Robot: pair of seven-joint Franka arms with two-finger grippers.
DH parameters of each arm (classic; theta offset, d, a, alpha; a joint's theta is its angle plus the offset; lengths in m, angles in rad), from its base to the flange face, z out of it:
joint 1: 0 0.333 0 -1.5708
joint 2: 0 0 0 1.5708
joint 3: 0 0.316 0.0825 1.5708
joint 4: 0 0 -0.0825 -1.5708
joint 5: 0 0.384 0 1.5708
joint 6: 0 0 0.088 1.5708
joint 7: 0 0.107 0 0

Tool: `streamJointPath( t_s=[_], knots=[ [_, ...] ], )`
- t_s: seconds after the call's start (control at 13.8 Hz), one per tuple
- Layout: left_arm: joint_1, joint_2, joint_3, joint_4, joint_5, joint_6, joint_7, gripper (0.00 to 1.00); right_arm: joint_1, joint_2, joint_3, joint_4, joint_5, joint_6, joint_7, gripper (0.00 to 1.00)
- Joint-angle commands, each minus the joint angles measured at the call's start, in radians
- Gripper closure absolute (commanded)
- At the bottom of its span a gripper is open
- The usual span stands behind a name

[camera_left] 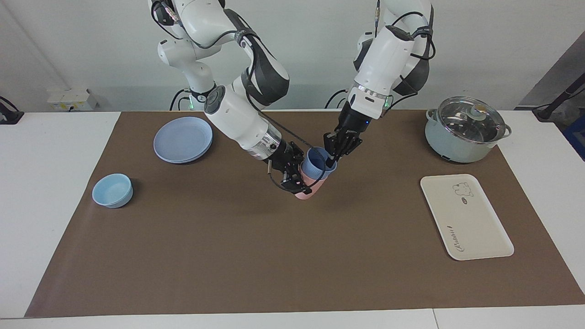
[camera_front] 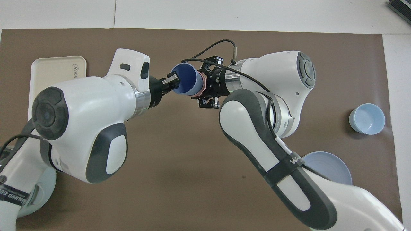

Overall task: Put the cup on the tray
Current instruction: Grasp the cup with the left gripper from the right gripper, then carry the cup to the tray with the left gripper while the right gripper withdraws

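The blue cup (camera_left: 318, 163) sits nested inside a pink tumbler (camera_left: 307, 188), the pair tilted and held up over the middle of the brown mat (camera_left: 228, 256). The right gripper (camera_left: 295, 176) is clamped around the pink tumbler's body, while the left gripper (camera_left: 331, 158) has its fingers pinched together on the blue cup's rim — one inside, one outside. The tray (camera_left: 475, 228) lies flat toward the left arm's end of the table, well apart from the cups, with a lidded pot (camera_left: 464, 130) nearer the robots. A blue plate (camera_left: 183, 139) and a light-blue bowl (camera_left: 112, 190) rest toward the right arm's end.
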Motion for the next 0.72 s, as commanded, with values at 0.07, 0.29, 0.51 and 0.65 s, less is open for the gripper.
streamJointPath(
  t_s=[0.07, 0.29, 0.51, 0.65],
  knots=[
    [0.014, -0.062, 0.029, 0.144, -0.014, -0.252, -0.006, 1.00, -0.002, -0.009, 0.005, -0.007, 0.011, 0.006, -0.017, 1.00],
    [0.088, -0.078, 0.032, 0.265, -0.011, -0.455, 0.012, 1.00, -0.028, -0.018, -0.006, -0.009, 0.021, 0.001, -0.017, 1.00],
    [0.197, -0.087, 0.034, 0.272, -0.005, -0.523, 0.150, 1.00, -0.123, -0.023, -0.003, -0.030, 0.060, -0.020, -0.041, 1.00],
    [0.292, -0.108, 0.035, 0.227, -0.007, -0.526, 0.286, 1.00, -0.186, -0.026, -0.003, -0.062, 0.086, -0.048, -0.052, 1.00]
  ],
)
